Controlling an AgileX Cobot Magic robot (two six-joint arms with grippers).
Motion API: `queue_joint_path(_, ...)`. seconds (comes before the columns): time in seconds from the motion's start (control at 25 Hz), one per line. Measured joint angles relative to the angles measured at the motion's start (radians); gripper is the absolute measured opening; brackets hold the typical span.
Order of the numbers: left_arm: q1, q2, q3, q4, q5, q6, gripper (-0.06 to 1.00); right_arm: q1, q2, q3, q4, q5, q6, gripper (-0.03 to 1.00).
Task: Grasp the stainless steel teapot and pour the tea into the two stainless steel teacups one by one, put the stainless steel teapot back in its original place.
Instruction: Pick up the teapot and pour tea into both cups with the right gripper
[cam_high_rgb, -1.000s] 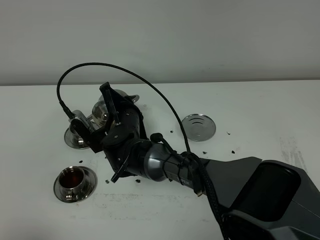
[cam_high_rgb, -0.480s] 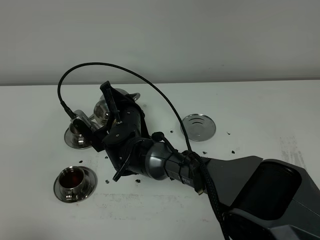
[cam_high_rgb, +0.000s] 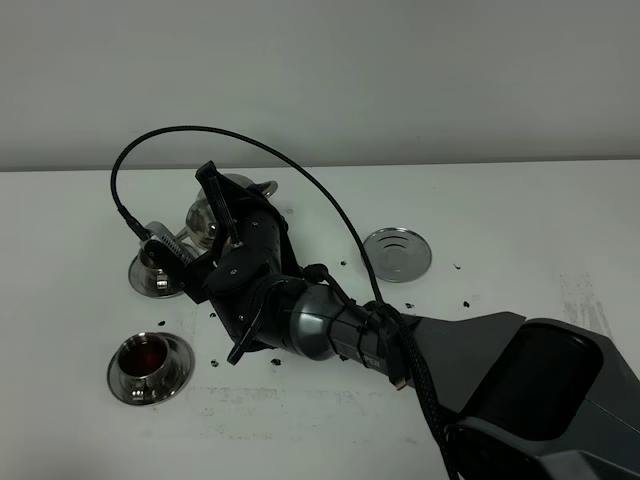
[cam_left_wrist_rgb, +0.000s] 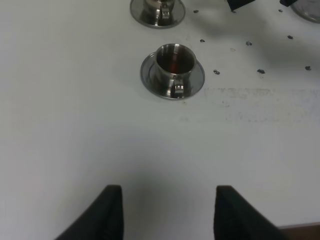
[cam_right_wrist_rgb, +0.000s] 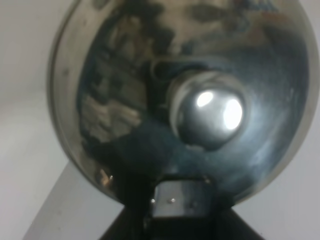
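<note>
My right gripper (cam_high_rgb: 222, 215) reaches across to the left and is shut on the handle of the stainless steel teapot (cam_high_rgb: 204, 222), which hangs tilted over the far teacup (cam_high_rgb: 153, 272) on its saucer. From the right wrist, the teapot's lid and knob (cam_right_wrist_rgb: 210, 107) fill the view, with the gripper (cam_right_wrist_rgb: 177, 205) on the handle. The near teacup (cam_high_rgb: 148, 364) holds dark tea and also shows in the left wrist view (cam_left_wrist_rgb: 173, 65), with the far teacup (cam_left_wrist_rgb: 157, 7) behind it. The round coaster (cam_high_rgb: 397, 254) lies bare. My left gripper (cam_left_wrist_rgb: 167, 215) hovers open near the table's front edge.
Small dark specks (cam_high_rgb: 410, 303) are scattered on the white table around the coaster and between the cups. A black cable (cam_high_rgb: 270, 150) arches above the right arm. The arm's thick body (cam_high_rgb: 480, 350) spans the table's right front.
The right gripper and teapot have edged slightly left over the far teacup. The left gripper and both cups have not moved.
</note>
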Motion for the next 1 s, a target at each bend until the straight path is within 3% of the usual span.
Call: queue_joint_path(1.0,0.0,0.0,0.0,0.0,0.0,0.0,0.41,0.0,0.0,0.0,-0.083,0.001,-0.002,0.2)
